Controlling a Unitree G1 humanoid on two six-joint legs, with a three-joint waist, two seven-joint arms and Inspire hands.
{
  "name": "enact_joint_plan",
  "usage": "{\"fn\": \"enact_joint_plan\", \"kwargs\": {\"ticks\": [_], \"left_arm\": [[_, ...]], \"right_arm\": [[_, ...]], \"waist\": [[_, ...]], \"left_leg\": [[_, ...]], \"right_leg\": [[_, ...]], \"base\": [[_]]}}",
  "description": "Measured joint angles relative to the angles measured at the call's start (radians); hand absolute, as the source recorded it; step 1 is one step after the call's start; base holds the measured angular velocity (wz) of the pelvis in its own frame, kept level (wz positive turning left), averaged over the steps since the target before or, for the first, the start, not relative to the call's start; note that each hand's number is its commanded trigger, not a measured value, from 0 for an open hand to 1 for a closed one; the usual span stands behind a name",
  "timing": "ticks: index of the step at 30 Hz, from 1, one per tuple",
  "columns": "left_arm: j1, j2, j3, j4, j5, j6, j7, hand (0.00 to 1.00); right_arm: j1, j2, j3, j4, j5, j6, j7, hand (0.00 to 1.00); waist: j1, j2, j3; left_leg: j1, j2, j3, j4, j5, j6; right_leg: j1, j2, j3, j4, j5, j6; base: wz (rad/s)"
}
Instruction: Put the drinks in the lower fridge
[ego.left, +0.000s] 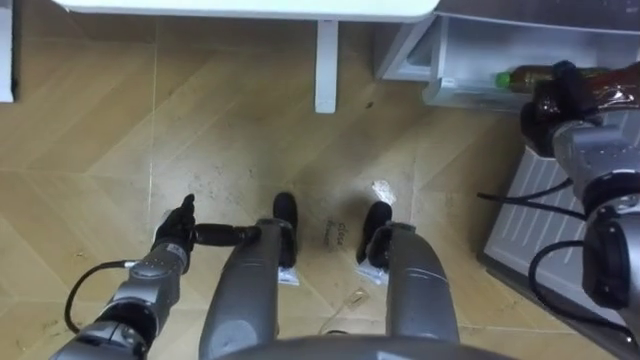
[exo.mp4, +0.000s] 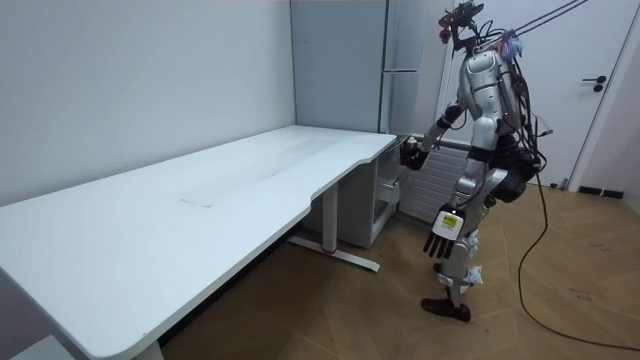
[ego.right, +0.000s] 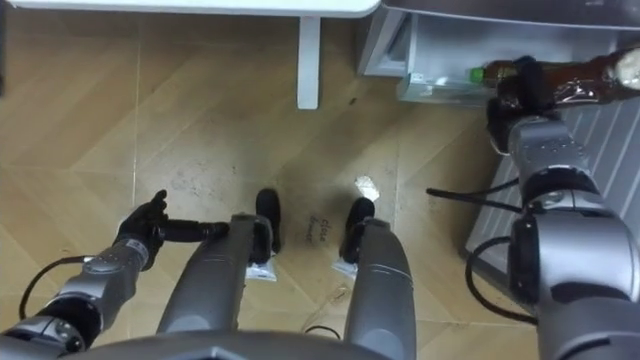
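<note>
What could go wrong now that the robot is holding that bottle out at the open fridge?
The right hand grips the brown bottle near one end, lying sideways; it might slip or tip before it rests inside. Another, green-capped bottle lies in the lower fridge, near its front edge, so the held one could knock there instead of going in. What looks like the open fridge door sits close beside that arm, which may bump it.

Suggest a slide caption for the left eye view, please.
Right hand holds a brown bottle at the open lower fridge; left hand hangs open.
</note>
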Motion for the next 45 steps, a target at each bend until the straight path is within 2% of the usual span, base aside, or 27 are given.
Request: {"fn": "enact_joint_plan", "kwargs": {"ticks": [3,9,18,19,20,22,23,26,32,35,45], "left_arm": [[-0.004,0.007,-0.024,0.0,-0.014,-0.001,0.001,0.0],[-0.005,0.008,-0.025,0.002,-0.015,-0.007,0.002,0.0],[-0.007,0.011,-0.024,-0.002,-0.016,-0.005,0.008,0.0],[-0.007,0.011,-0.025,-0.002,-0.015,-0.005,0.008,0.0],[-0.007,0.01,-0.025,-0.002,-0.015,-0.005,0.008,0.0],[-0.007,0.006,-0.025,-0.002,-0.016,-0.005,0.008,0.0],[-0.007,0.005,-0.025,-0.002,-0.016,-0.005,0.008,0.0],[-0.007,0.005,-0.025,-0.003,-0.016,-0.006,0.008,0.0],[-0.007,0.008,-0.041,-0.007,-0.017,-0.006,0.021,0.0],[-0.007,0.008,-0.043,-0.008,-0.018,-0.006,0.021,0.0],[-0.003,0.008,-0.067,-0.016,-0.019,0.0,0.022,0.0]], "right_arm": [[-0.015,0.0,0.0,-0.001,0.011,0.0,-0.018,1.0],[-0.047,0.0,0.001,-0.007,0.001,0.0,-0.061,1.0],[-0.048,0.0,0.001,-0.047,0.039,0.005,-0.079,0.99],[-0.048,0.0,0.001,-0.05,0.056,0.005,-0.076,0.93],[-0.048,0.0,0.001,-0.05,0.067,0.005,-0.073,0.74],[-0.048,0.0,0.001,-0.05,0.081,0.005,-0.049,0.51],[-0.048,0.001,0.001,-0.05,0.081,0.005,-0.039,0.0],[-0.048,0.001,0.006,-0.048,0.081,0.005,-0.014,0.0],[-0.049,-0.003,0.102,-0.048,0.064,0.003,0.084,0.0],[-0.049,-0.003,0.149,-0.047,0.052,0.015,0.11,0.0],[-0.039,-0.004,0.199,-0.034,0.028,0.048,0.212,0.0]], "waist": [[0.004,-0.001,0.0006],[0.007,-0.002,0.0011],[0.013,-0.002,0.001],[0.018,-0.002,0.001],[0.022,-0.002,0.0011],[0.03,-0.003,0.0015],[0.033,-0.003,0.0015],[0.035,-0.003,0.0015],[0.037,-0.003,0.0015],[0.038,-0.003,0.0016],[0.052,-0.005,0.0034]], "left_leg": [[-0.002,0.0,0.001,-0.001,0.0,0.0],[-0.002,0.001,0.003,-0.005,0.0,0.0],[-0.014,0.005,0.006,0.004,0.0,0.0],[-0.013,0.005,0.006,0.004,0.0,0.001],[-0.013,0.005,0.007,0.005,0.0,0.001],[-0.013,0.006,0.008,0.007,0.0,0.001],[-0.013,0.006,0.009,0.008,0.0,0.001],[-0.013,0.006,0.009,0.009,0.0,0.001],[-0.012,0.006,0.009,0.007,0.0,0.002],[-0.012,0.006,0.008,0.004,0.001,0.002],[0.012,0.006,0.003,-0.001,0.001,0.002]], "right_leg": [[0.001,-0.001,-0.001,-0.004,-0.002,0.003],[-0.002,0.0,-0.001,-0.003,-0.002,0.002],[-0.012,0.003,-0.001,-0.002,-0.003,0.0],[-0.012,0.003,0.0,-0.002,-0.003,0.0],[-0.011,0.003,0.0,-0.001,-0.003,0.0],[-0.011,0.003,-0.001,0.006,-0.003,0.0],[-0.011,0.002,-0.001,0.01,-0.003,0.0],[-0.011,0.002,-0.001,0.01,-0.003,0.0],[-0.011,0.002,-0.002,0.011,-0.004,-0.001],[-0.011,0.001,-0.004,0.011,-0.005,-0.002],[0.021,0.001,-0.015,-0.006,-0.006,-0.002]], "base": [[0.01],[0.0],[0.0],[0.0],[0.0],[0.02],[0.03],[0.0],[0.01],[0.02],[0.0]]}}
